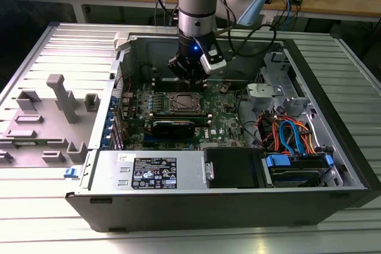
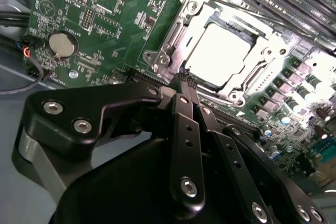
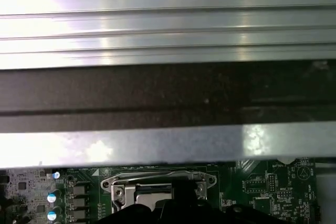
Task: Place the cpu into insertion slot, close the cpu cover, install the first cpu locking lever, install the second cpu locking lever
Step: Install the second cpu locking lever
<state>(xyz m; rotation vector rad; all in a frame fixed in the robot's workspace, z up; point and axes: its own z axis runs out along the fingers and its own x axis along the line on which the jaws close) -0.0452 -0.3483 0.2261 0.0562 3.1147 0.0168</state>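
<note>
In the exterior view you can see the far edge of the socket, and the gripper is hanging just above the motherboard, close to that far side. In the second wrist view the black fingers are lying pressed together with no gap and nothing between them, and their tips are pointing at the near corner of the socket. Whether the tips are touching the metal there, you cannot tell. In the first wrist view the ribbed metal table and a wall of the computer case are taking most of the picture, and the socket is being cut off at the lower edge.

The open computer case is lying on its side on a ribbed metal table. Behind it a wooden workbench with cables is standing, and grey plastic fixtures are sitting on the exterior view's left.

The cpu is already lying flat in its slot, bright silvery top facing up, its edges parallel to the socket frame. It is square, so you are seeing no long axis. The cpu cover is lying down flat around it, with the chip showing through its window. The state of the locking levers is hard to make out.
</note>
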